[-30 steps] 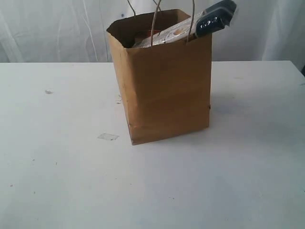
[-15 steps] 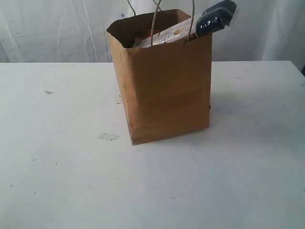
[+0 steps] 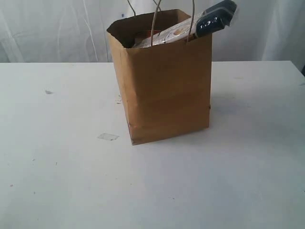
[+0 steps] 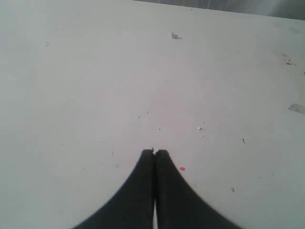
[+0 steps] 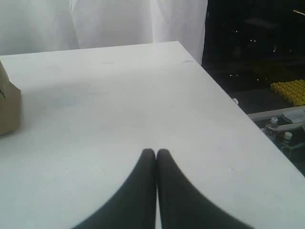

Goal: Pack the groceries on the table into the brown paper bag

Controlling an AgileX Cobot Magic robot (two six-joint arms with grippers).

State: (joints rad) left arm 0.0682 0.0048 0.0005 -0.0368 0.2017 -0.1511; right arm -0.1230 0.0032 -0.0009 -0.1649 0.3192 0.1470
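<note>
Both my left fingers (image 4: 148,160) and right fingers (image 5: 148,160) are shut, empty. The spaghetti (image 3: 181,31) pokes slanted from the bag (image 3: 164,90), leaning toward my right, so right is nearer.

The paper bag (image 3: 164,90) stands upright on the surface (image 3: 71,186), near the middle of the exterior view and toward the back. A long packet (image 3: 183,29) lies slanted inside it, its upper end poking out over the rim at the bag's right corner (other contents sit deeper in, too hidden to tell apart). A small flat scrap (image 3: 108,137) lies on the surface just left of the bag's front base, and a speck (image 3: 48,91) sits well apart, farther left and behind.
</note>
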